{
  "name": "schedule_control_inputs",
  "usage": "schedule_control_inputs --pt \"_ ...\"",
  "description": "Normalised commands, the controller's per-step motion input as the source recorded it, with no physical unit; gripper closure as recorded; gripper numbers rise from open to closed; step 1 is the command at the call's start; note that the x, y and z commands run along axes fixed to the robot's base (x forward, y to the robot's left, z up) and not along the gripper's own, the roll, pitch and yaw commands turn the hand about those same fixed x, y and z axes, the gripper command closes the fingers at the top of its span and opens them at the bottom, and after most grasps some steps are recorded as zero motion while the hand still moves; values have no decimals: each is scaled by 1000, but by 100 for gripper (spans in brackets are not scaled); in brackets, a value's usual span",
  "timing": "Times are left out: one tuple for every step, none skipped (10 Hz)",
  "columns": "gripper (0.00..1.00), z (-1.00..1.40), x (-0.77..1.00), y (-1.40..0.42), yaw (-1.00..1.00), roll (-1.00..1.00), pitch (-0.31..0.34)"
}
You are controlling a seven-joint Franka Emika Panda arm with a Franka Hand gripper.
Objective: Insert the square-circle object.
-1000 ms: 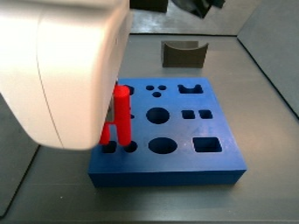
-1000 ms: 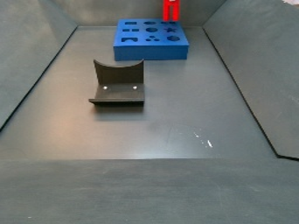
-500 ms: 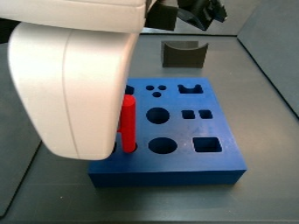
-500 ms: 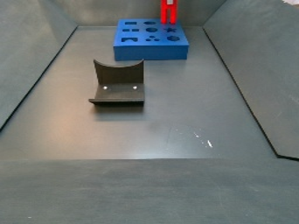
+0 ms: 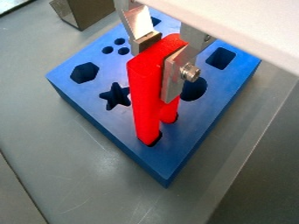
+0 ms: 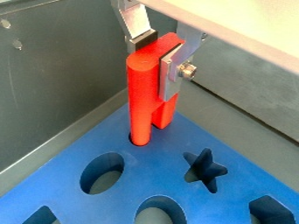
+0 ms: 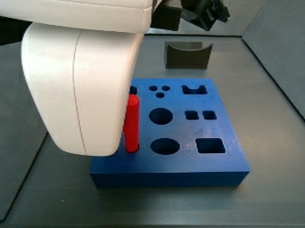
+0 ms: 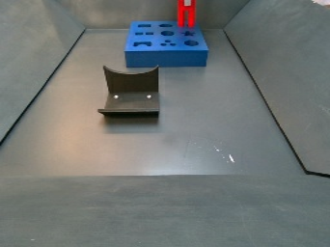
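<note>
Fixture: the dark L-shaped bracket stands on the desk well apart from the board, and plays no part in this step.

Blue board: a flat block with shape-holes lying near the far end of the desk; star, hexagon, round and square openings show empty in a wrist view.

Square-circle object: the bright red two-pronged piece stands upright at the board's edge, its lower ends entering the board's holes in both wrist views; most of its length is above the surface.

Hand: directly over the board, its silver fingers pinching the red piece near its top, one plate on each side, jaws pressed onto it.

Side views: in a side view the arm's white housing hides much of the piece and only a red strip shows; in a side view from the far end, the red piece appears small above the board.

Done, as judged: pickup, carry and alignment look complete, and insertion appears begun.

Left, as judged: pushing the piece down to full depth, then letting go. How deep the prongs sit cannot be told.
</note>
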Motion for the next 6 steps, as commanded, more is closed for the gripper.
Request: schedule_control_inputs --pt "100 -983 -51 0 20 -54 -64" --pt "100 -909 0 0 126 -106 -33" --pt "100 -837 0 -46 157 -133 -13" --pt "100 -789 0 -43 169 -156 0" --pt "100 -786 0 0 211 -164 0" --pt "100 -1000 -49 0 6 -71 -39"
